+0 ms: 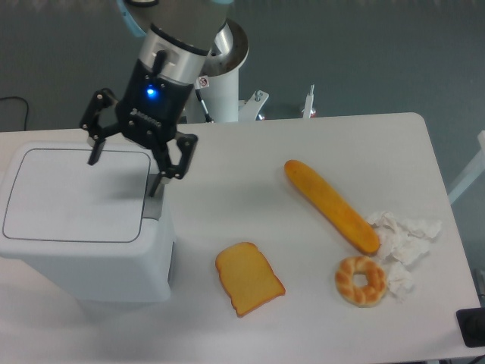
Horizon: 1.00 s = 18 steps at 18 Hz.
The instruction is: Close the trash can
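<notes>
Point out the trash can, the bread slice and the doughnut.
trash can (76, 199): fixed camera, flat lid top.
bread slice (248, 277): fixed camera, middle of slice.
doughnut (349, 282): fixed camera, left of ring.
</notes>
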### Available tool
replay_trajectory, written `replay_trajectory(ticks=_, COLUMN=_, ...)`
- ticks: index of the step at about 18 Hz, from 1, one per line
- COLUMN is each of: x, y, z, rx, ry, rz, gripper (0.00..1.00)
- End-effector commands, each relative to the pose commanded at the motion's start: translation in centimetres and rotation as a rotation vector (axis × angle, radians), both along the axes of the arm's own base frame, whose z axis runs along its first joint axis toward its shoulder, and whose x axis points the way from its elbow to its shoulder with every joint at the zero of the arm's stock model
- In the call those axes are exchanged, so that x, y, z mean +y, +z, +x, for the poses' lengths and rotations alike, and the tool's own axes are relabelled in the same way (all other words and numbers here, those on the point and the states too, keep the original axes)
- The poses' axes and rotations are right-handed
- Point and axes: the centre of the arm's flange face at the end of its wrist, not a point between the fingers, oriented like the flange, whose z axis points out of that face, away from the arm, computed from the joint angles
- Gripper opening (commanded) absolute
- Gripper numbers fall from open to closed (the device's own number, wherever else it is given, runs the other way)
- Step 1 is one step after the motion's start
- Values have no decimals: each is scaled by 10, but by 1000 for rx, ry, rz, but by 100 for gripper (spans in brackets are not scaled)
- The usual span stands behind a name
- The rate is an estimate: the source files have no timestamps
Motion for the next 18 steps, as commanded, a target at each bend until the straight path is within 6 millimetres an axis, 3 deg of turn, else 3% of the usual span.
replay_trajectory(ticks=3, x=-10, y=-4, z=-13, rx=124, ry=2, rz=-76, gripper=100)
replay_trajectory(ticks=8, x=-31, y=-28, z=-38, rx=232, ry=83, rz=-282, gripper=100)
replay_trajectory(ticks=12, x=-69, y=-36, z=-61, rx=240, ry=174, rz=-405, gripper=100)
replay_trajectory(ticks=18, x=-141, y=-41, z=-96, rx=240, ry=220, rz=-535, gripper=100)
